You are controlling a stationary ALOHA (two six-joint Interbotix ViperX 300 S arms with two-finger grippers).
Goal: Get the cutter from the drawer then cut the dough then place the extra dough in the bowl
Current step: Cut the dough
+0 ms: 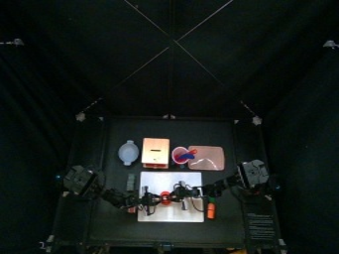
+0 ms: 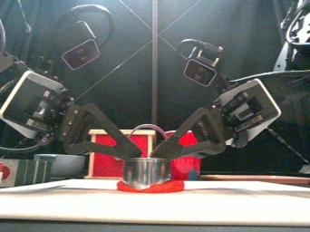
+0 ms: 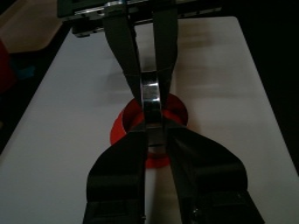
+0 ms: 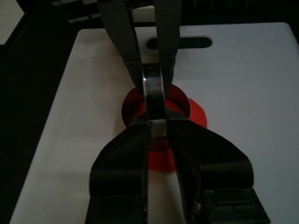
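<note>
The white cutting board [image 1: 169, 214] lay at the table's front. Above it I had my left gripper [image 3: 152, 133] and right gripper [image 4: 158, 129] meeting from opposite sides over the red dough [image 2: 169, 188] disc mid-board. Each had its jaws pinched tight on the metal cutter [image 2: 148, 170], which stood upright on the dough.
</note>
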